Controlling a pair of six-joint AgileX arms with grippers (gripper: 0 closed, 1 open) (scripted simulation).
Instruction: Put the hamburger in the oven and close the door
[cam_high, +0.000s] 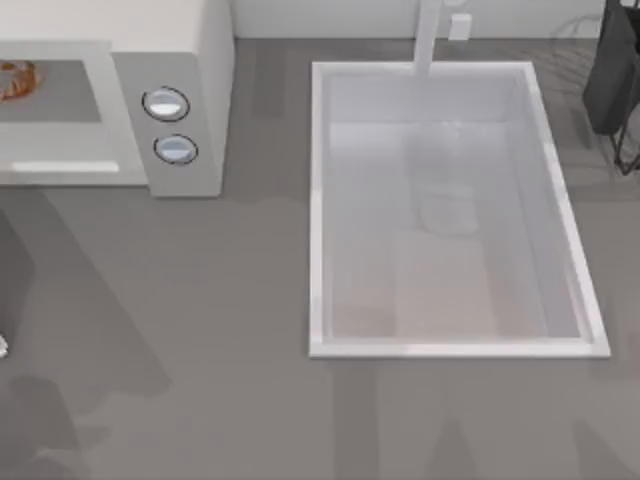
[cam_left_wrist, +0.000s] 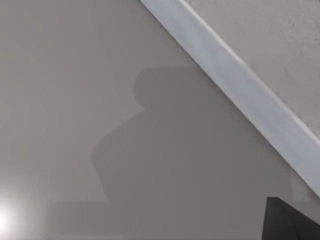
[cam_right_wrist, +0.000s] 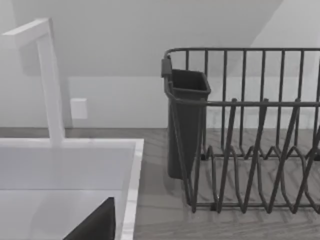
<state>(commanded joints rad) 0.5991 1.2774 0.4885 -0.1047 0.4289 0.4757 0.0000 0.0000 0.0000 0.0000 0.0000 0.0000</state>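
The oven (cam_high: 190, 60) stands at the table's back left, its two round knobs (cam_high: 166, 104) on the side panel. Its door (cam_high: 60, 140) is swung wide open to the left, almost out of the top view. The hamburger (cam_high: 15, 80) appears as an orange-brown lump in the grey oven opening at the far left edge. In the left wrist view the door's white frame (cam_left_wrist: 250, 95) and speckled window (cam_left_wrist: 280, 40) run above the grey counter, with a dark part of my left gripper (cam_left_wrist: 292, 222) in the corner. A dark part of my right gripper (cam_right_wrist: 95, 225) hangs over the sink.
A large white sink basin (cam_high: 320, 200) with a white tap (cam_high: 428, 35) takes up the table's middle and right. A dark wire dish rack (cam_right_wrist: 250, 140) with a cutlery cup (cam_right_wrist: 187, 120) stands at the back right. Open grey counter lies in front of the oven.
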